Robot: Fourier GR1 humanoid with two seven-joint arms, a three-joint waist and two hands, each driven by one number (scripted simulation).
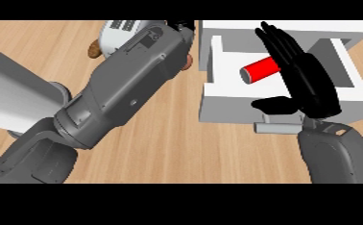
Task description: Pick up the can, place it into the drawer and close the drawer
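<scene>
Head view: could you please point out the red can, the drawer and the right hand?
red can (261,69), head view, its side.
drawer (230,105), head view, its white front wall.
right hand (312,87), head view, its middle.

The left forearm (127,84) and right forearm (330,152) are grey, the right robot hand (308,82) black.

No readable text, label or number anywhere — visible side of the red can (260,70) seemingly plain.
</scene>
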